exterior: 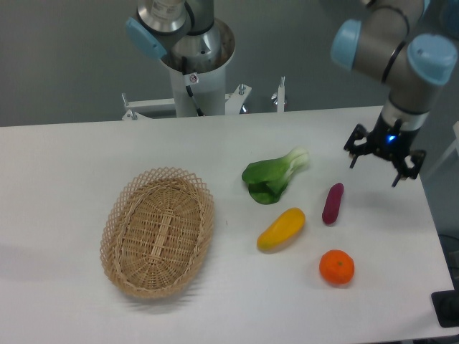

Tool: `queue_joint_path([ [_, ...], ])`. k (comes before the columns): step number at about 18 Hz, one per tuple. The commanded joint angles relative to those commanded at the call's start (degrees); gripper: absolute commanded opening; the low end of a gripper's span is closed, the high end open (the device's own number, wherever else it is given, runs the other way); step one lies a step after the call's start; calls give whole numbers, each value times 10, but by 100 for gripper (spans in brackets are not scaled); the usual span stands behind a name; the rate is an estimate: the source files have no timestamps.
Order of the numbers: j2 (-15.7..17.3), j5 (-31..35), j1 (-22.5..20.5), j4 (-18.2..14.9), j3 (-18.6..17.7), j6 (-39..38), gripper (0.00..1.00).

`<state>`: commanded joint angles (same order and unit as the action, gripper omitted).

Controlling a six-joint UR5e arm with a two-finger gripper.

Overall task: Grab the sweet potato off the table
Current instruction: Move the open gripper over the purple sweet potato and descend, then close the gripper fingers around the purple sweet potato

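The sweet potato (333,203) lies flat on the white bench (64,165), nearly lengthwise toward the camera, between the bok choy (274,176) and the bench's right edge. A yellow vegetable (281,229) is just beside it on the left and an orange (336,267) sits near its lower end. The gripper (379,160) hangs above and to the right, not touching it, jaws spread open, probably so they can straddle its narrow width. A basket (158,231) stands well apart.

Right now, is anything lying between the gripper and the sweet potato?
No. In the fixed camera view, only bare table separates the open gripper from the sweet potato.
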<state>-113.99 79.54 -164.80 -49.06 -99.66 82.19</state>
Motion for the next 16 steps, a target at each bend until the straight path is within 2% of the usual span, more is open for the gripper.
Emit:
queue_joint_path([
  [4, -12, 2, 20, 12, -11, -41, 100],
  [10, -32, 15, 40, 36, -28, -45, 100],
  [12, -32, 46, 42, 41, -33, -46, 100],
  [16, -33, 50, 43, 56, -47, -46, 100],
])
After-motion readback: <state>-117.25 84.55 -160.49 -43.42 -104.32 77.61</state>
